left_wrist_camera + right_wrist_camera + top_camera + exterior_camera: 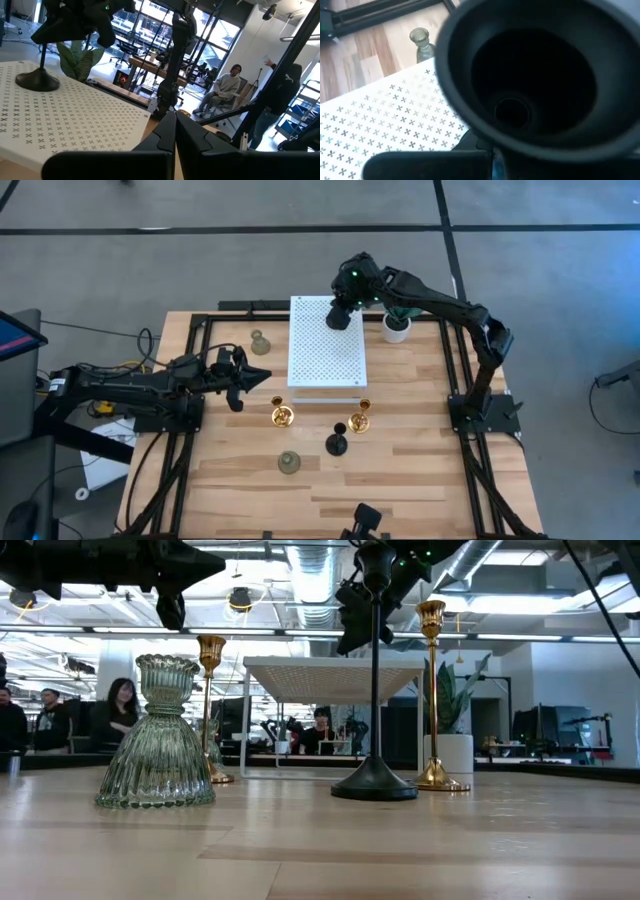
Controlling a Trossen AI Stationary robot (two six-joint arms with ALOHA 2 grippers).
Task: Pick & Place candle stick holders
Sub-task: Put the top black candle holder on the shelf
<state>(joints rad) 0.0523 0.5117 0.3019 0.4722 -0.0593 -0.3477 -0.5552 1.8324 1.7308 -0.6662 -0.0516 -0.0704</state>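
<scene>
R tool (pixel 340 315) pinching a black holder (pixel 42 75) whose base sits on the white perforated platform (pixel 325 360), far corner. L tool (pixel 262 378) pressed together, empty, beside platform. Risk: tall, slim, tips on release if not seated flat. Rest still on desk (pixel 400 470).

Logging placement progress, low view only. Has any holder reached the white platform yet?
Observer: Yes. One black holder stands at the far end of the white platform, with the right gripper shut on its stem.
Operator: And the left arm?
Observer: The left gripper is shut and empty, beside the platform's left edge.
Operator: What's left on the wood?
Observer: Five: gold holders, the other black holder and grey-green holders.
</scene>
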